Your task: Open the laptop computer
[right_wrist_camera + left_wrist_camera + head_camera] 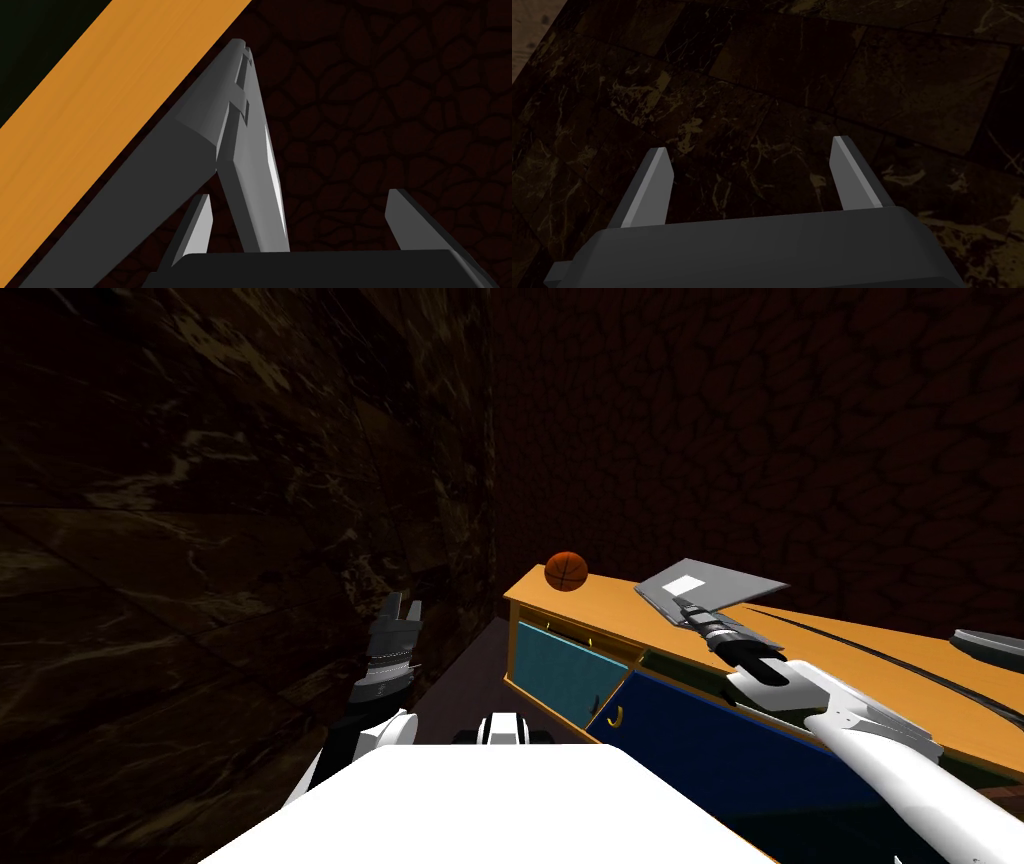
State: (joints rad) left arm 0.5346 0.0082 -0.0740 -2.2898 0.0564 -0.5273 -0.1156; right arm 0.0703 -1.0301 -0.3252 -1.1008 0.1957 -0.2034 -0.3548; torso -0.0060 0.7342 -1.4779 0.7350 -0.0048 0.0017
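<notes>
Laptop: the flat grey laptop computer (pixel 712 581) lies on the orange wooden top of the desk (pixel 860 673), which has teal and blue drawer fronts. It sits near the corner where a round orange-brown basketball (pixel 566 570) rests.
Lid: in my right wrist view its two grey slabs (pixel 250 165) join at the far end and spread apart toward me.
Right gripper: my right gripper (pixel 685 604) is at the laptop's near edge. Its fingers (pixel 197 230) stand apart, with the thinner slab's edge between them, unclamped.
Left gripper: my left gripper (pixel 400 610) is raised beside the dark marbled wall (pixel 200 488), blades spread wide (pixel 751 144).
</notes>
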